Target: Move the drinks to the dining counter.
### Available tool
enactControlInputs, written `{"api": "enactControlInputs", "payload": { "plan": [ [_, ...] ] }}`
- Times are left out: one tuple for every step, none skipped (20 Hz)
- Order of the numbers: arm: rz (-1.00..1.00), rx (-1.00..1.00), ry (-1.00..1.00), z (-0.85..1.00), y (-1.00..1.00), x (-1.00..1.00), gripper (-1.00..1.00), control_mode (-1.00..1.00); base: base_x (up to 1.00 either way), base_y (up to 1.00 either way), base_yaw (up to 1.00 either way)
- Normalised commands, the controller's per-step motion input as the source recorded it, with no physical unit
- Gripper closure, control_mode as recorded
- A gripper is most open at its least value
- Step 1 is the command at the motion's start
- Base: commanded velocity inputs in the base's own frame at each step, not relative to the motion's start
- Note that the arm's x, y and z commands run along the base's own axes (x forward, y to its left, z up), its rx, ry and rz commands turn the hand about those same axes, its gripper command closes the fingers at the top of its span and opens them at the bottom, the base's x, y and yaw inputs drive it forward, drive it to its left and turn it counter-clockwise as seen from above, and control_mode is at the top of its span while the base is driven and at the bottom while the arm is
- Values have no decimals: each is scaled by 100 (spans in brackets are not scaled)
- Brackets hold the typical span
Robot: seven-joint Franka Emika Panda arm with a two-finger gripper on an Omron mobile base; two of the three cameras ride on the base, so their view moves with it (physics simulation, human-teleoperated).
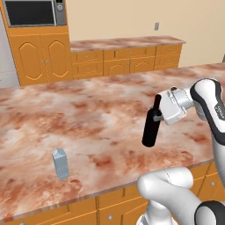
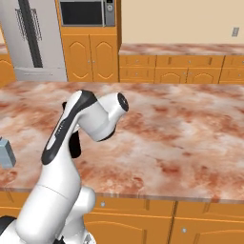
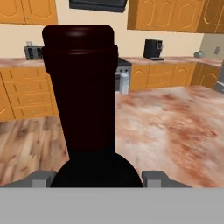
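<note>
Bottle (image 1: 151, 125), black, slim and narrow-necked, hangs upright above the marble bench (image 1: 88, 110), clamped at its shoulder by the end effector (image 1: 158, 117). We judge it rigid, smooth and bottom-heavy, likely to slip or swing if taken by the neck, so the shoulder hold suits it. One carton (image 1: 60, 163) already stands on the bench near its front edge. We see the arm bent, wrist turned sideways, reaching left over the slab
</note>
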Motion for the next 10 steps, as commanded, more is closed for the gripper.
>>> {"api": "enactControlInputs", "payload": {
  "plan": [
    [0, 0, 0, -29, 0, 0, 100, -100, 0, 0, 0],
    [0, 0, 0, -31, 0, 0, 100, -100, 0, 0, 0],
    [0, 0, 0, -37, 0, 0, 100, -100, 0, 0, 0],
    [0, 0, 0, -38, 0, 0, 100, -100, 0, 0, 0],
    [0, 0, 0, -31, 0, 0, 100, -100, 0, 0, 0],
    [0, 0, 0, -26, 0, 1, 100, -100, 0, 0, 0],
    [0, 0, 0, -26, 0, 4, 100, -100, 0, 0, 0],
    [0, 0, 0, -26, 0, 1, 100, -100, 0, 0, 0],
    [0, 0, 0, -29, 0, 0, 100, -100, 0, 0, 0],
    [0, 0, 2, -25, 0, 1, 100, -100, 0, 0, 0]
  ]
}}
